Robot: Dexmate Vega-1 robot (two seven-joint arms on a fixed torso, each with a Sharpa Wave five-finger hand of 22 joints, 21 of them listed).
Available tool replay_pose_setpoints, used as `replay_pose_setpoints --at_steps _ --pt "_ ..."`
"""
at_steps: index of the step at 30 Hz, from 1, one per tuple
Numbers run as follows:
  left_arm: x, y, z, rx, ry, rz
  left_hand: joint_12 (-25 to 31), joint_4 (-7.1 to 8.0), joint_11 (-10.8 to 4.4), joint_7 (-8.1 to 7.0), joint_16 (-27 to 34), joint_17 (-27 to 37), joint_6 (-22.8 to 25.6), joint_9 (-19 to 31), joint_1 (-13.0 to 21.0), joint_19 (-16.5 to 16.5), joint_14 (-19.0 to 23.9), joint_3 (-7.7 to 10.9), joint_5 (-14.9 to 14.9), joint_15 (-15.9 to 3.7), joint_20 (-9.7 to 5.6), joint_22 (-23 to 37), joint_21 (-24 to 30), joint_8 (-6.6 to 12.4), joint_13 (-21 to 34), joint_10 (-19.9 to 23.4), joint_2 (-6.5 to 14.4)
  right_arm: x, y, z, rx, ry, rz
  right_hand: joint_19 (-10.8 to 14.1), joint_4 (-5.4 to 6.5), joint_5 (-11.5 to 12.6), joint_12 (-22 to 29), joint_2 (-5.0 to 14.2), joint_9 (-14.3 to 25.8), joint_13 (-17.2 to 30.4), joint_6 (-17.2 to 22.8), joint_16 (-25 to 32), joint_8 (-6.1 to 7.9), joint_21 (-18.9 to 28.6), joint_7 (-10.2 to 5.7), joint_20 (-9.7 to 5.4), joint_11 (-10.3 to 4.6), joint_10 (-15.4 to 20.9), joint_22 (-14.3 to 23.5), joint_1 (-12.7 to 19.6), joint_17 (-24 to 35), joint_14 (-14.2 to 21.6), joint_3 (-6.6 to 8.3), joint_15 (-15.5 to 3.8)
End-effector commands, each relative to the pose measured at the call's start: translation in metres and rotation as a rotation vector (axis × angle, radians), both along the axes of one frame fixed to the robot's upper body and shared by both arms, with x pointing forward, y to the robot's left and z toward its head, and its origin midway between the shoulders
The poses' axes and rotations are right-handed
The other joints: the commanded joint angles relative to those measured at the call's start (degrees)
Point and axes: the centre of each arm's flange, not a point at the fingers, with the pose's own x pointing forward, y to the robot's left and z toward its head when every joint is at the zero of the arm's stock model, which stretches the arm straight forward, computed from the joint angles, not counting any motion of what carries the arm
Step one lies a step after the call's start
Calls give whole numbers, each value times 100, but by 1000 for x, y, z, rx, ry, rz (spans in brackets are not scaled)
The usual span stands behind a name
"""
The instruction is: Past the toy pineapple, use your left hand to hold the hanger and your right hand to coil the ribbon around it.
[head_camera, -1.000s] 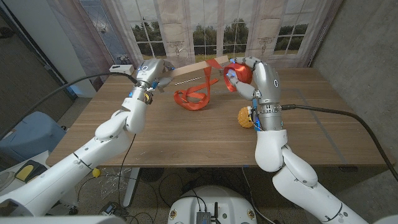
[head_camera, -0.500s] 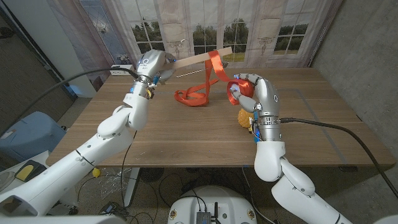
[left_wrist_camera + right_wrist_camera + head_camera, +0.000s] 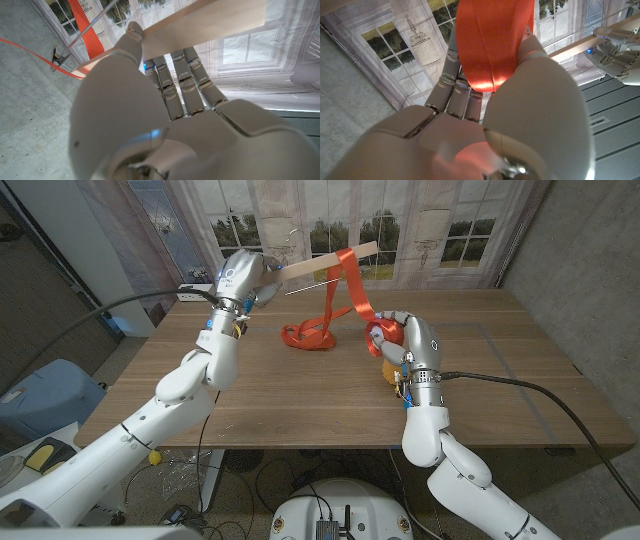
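My left hand [image 3: 243, 278] grips one end of a wooden hanger [image 3: 335, 258] and holds it up above the far side of the table; its metal bar runs just below the wood. An orange ribbon [image 3: 346, 285] is looped over the hanger near its free end and hangs down in two strands. One strand runs to my right hand [image 3: 398, 338], which holds the ribbon well above the table. The other strand falls to a loose pile of ribbon [image 3: 309, 335] on the wood. In the left wrist view the fingers [image 3: 176, 80] wrap the hanger [image 3: 210, 22]. The right wrist view has the ribbon [image 3: 492, 42] held in the hand. A yellow toy pineapple [image 3: 390, 370] lies on the table, mostly hidden behind my right wrist.
The wooden table [image 3: 300, 405] has bare surface in front and to the right. A curtained window wall [image 3: 330, 220] stands right behind it. A black cable [image 3: 530, 385] trails from my right arm across the right side.
My left hand has raised the hanger higher and tilted its free end up. My right hand has dropped down and toward me, drawing the ribbon taut from the hanger.
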Motion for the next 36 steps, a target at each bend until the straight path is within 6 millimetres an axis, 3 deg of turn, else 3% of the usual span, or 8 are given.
replay_pose_setpoints --at_steps 1,14,36 --pt "-13 1 -2 4 13 -71 -13 49 -22 7 10 28 176 416 711 -28 975 91 30 -1372 -320 6 36 27 20 83 776 34 -3 7 -42 32 -83 -16 42 29 42 969 27 110 250 -37 -32 55 180 -544 -249 259 -14 1016 20 912 8 -1186" --pt "-26 8 -5 -20 67 -192 -34 50 -17 7 -13 48 180 422 702 -40 986 96 32 -1371 -323 5 59 17 24 105 775 75 -2 36 -88 -1 -115 -47 41 30 34 967 30 110 272 -76 -53 128 180 -542 -259 273 -51 1021 44 924 2 -1186" --pt "-32 20 -13 -49 232 -354 -73 43 -13 23 -53 84 175 437 698 -68 991 109 33 -1371 -323 2 90 -3 52 104 772 124 2 101 -146 -65 -140 -89 38 31 17 961 33 109 309 -132 -87 256 175 -536 -252 295 -122 1030 88 958 -7 -1186"
